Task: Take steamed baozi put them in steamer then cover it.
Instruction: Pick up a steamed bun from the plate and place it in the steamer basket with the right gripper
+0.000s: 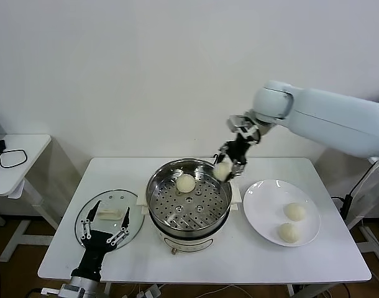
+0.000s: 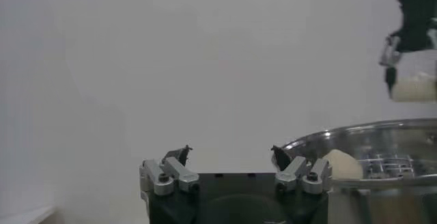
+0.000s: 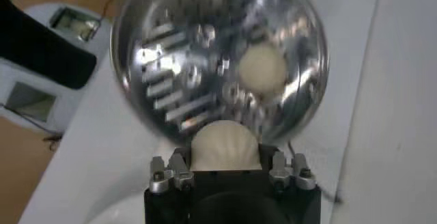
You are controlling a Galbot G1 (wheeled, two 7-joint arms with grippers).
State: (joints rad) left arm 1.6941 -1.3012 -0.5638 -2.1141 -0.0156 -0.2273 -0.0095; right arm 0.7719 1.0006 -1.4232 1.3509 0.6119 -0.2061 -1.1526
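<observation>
Step in hand: second transfer; right gripper (image 1: pixel 225 166) clamps a steamed baozi (image 1: pixel 222 171) above the far-right rim of the steamer (image 1: pixel 188 223), one bun (image 1: pixel 186 182) already on its tray, two (image 1: pixel 294 212) on the plate (image 1: pixel 264 214) at right. Left gripper (image 1: pixel 104 227) hangs spread open, empty, over the glass lid (image 1: pixel 130 205) on the desk (image 1: pixel 314 257). Next move calls for carrying inward over bare tray, lowering, then releasing.
</observation>
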